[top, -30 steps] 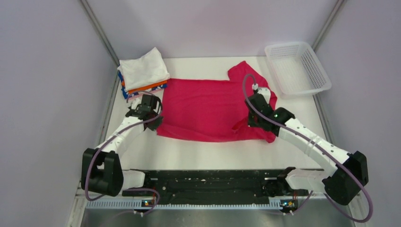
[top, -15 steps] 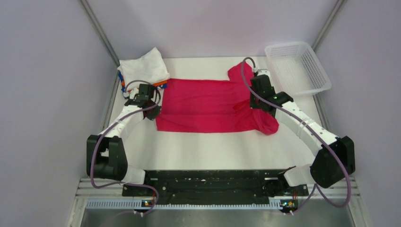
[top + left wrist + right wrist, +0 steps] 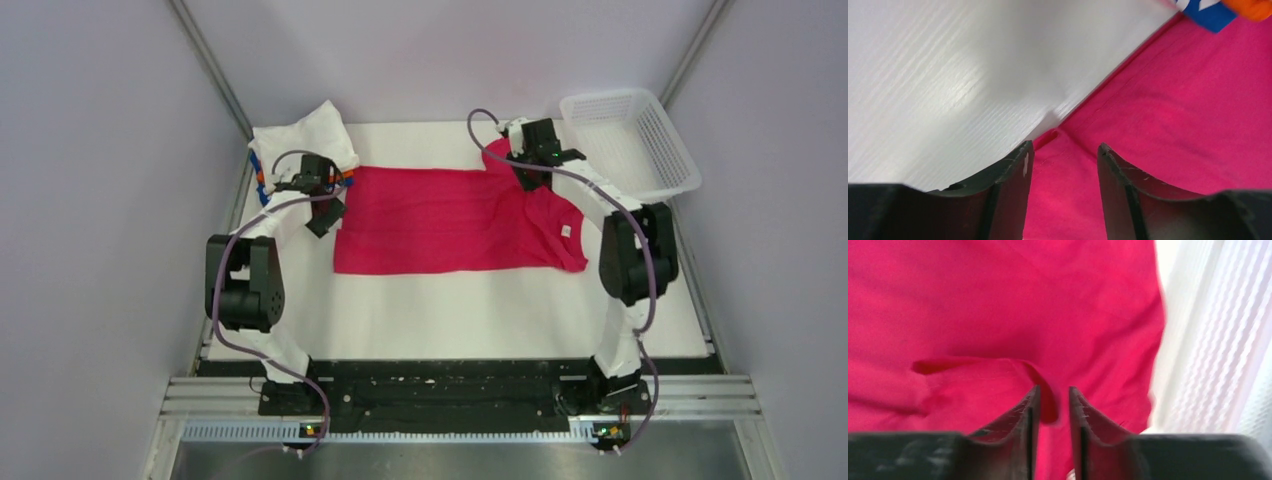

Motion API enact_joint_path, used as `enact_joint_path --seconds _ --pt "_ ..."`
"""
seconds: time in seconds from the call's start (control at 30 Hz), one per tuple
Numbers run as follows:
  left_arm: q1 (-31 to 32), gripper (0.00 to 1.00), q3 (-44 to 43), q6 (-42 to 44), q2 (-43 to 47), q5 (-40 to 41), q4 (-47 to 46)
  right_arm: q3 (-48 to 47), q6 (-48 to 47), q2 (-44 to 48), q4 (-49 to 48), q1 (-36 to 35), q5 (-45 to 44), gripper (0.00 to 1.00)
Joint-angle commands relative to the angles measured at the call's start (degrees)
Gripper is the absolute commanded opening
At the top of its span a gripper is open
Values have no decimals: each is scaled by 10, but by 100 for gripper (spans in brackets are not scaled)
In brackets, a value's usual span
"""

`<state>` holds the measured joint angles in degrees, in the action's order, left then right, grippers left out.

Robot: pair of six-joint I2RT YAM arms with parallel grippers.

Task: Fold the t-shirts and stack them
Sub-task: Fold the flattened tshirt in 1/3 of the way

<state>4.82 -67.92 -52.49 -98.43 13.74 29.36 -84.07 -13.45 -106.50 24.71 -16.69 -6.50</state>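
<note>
A crimson-pink t-shirt [image 3: 450, 220] lies folded across the middle of the table, its white neck tag [image 3: 565, 231] facing up at the right end. My left gripper [image 3: 326, 215] is at the shirt's left edge. In the left wrist view it stands open [image 3: 1063, 147] over the hem corner, the cloth [image 3: 1173, 125] lying loose beneath. My right gripper [image 3: 528, 178] hovers at the far right corner, by the sleeve. Its jaws [image 3: 1053, 389] are a little apart, with a fold of the shirt [image 3: 998, 315] just past the tips. A stack of folded t-shirts [image 3: 300, 148], white on top, sits back left.
A white mesh basket [image 3: 628, 140] stands at the back right, close to my right gripper, and shows as a blur [image 3: 1218, 340] in the right wrist view. The stack's blue and orange edges [image 3: 1210, 12] lie just beyond my left gripper. Grey walls enclose the table [image 3: 450, 320].
Both arms moved farther back, and the shirt now lies a little narrower front to back. Both grippers have gone from shut to open.
</note>
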Motion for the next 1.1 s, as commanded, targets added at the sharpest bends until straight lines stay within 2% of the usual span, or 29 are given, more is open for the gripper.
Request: enact_joint_path --seconds 0.0,0.03,0.07,0.1,0.13,0.2,0.23,0.27,0.37,0.47,0.57,0.7,0.9,1.07 --pt "-8 56 -73 19 -5 20 30 -143 -98 -85 -29 3 -48 36" --pt "-8 62 -75 23 -1 17 33 -156 -90 -89 -24 2 -52 47" --pt "-7 67 -72 27 6 10 32 -155 -75 -86 -25 0 -53 63" --pt "-7 69 -68 28 13 3 31 -142 -59 -74 -30 -2 -52 71" --pt "-7 72 -60 31 20 -6 27 -118 -46 -57 -40 -7 -51 85" --pt "-6 79 -46 41 30 -38 17 -55 2 -2 -68 -20 -70 98" --pt "-4 88 -38 46 31 -55 12 -25 33 22 -74 -25 -79 99" --pt "-1 91 -32 53 34 -71 7 5 74 45 -75 -28 -78 99" --pt "21 98 -9 63 36 -118 -25 94 209 111 -66 -32 -36 99" --pt "34 99 12 69 25 -179 -64 183 275 150 -94 -31 65 99" --pt "34 99 21 67 5 -197 -90 224 295 156 -97 -31 102 99" --pt "32 99 16 68 -32 -189 -109 229 304 128 -61 -28 41 99" --pt "0 99 15 51 -72 -180 -122 233 327 96 -42 20 -21 99" --pt "-32 99 41 50 -65 -165 -115 245 335 76 -51 57 -31 99"
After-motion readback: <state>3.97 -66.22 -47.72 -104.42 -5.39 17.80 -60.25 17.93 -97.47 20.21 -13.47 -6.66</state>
